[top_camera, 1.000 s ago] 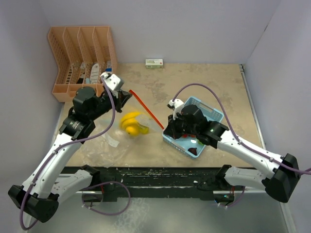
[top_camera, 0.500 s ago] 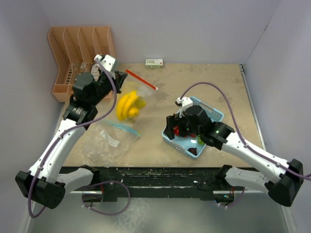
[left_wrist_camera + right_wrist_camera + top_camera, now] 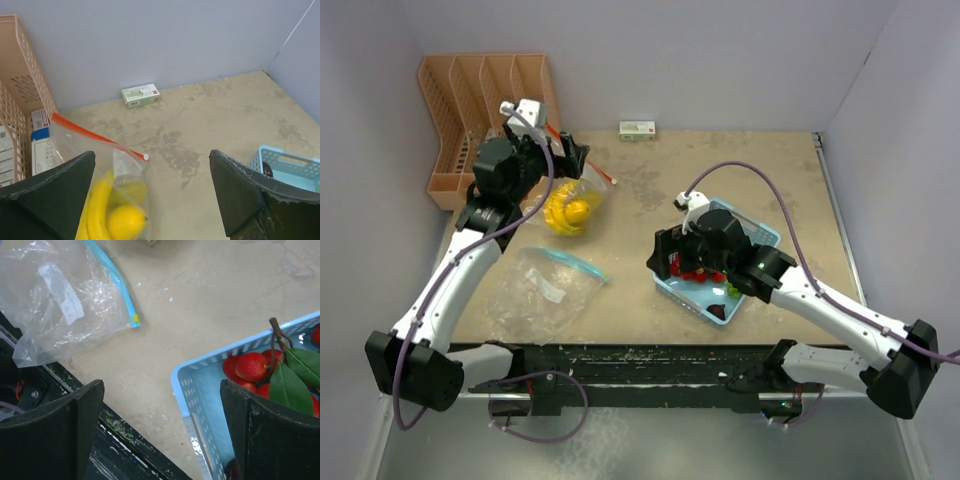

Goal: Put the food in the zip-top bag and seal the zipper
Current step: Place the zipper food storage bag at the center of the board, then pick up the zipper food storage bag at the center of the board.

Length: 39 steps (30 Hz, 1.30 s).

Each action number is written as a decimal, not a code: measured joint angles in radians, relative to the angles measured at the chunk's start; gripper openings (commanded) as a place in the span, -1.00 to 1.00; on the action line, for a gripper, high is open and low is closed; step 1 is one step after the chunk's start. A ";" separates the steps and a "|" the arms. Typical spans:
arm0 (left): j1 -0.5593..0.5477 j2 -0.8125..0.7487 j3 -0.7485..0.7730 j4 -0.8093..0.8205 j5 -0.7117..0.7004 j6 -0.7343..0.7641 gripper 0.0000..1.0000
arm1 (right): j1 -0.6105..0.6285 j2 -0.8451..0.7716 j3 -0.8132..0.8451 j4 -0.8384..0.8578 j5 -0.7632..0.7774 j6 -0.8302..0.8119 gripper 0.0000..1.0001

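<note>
A clear zip-top bag with a red zipper sits at the back left with yellow food in it, a banana and a lemon. My left gripper hangs just above it, open. In the left wrist view the bag is beside the left finger of this gripper, with nothing between the jaws. My right gripper is open over the left corner of the light-blue basket. Red food with green leaves lies in the basket, to the right of the right gripper.
A second clear bag with a blue zipper lies flat and empty near the front left, also in the right wrist view. An orange file rack stands at the back left corner. A small white and green box lies by the back wall.
The left arm carried the red-zipper bag up and back toward the rack, then its jaws opened. The right gripper let go of the zipper's end, opened, and stayed by the basket.
</note>
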 measured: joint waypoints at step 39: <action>0.000 -0.546 -0.172 -0.503 -0.031 -0.070 0.98 | 0.041 0.948 0.333 0.500 -0.467 0.103 0.05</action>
